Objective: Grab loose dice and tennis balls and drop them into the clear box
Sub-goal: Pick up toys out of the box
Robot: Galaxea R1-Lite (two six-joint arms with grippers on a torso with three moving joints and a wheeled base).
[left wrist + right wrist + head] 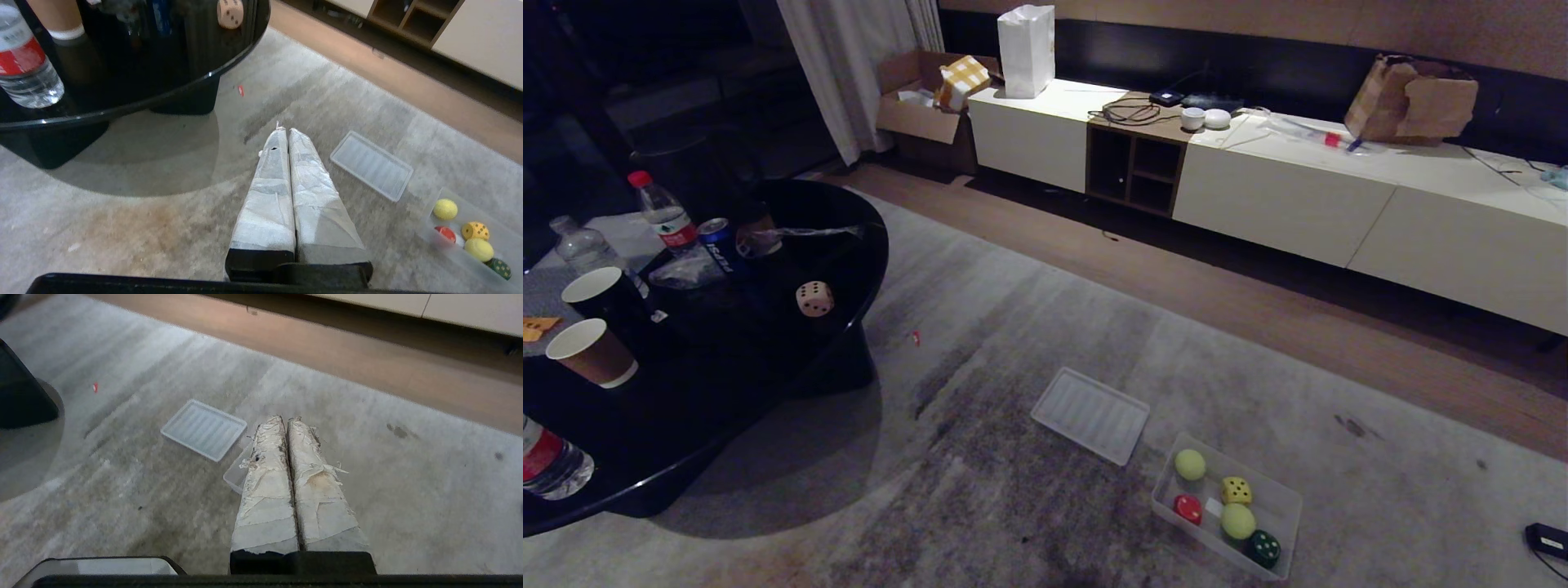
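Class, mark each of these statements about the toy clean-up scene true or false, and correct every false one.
1. The clear box on the carpet holds two tennis balls. True.
2. The beige die lies in the box. False: it sits on the black table.
3. The ribbed lid covers the box. False: it lies flat on the carpet beside it.
4. The left gripper is shut and empty. True.
5. The right gripper holds the red die. False: it is shut on nothing; that die is in the box.
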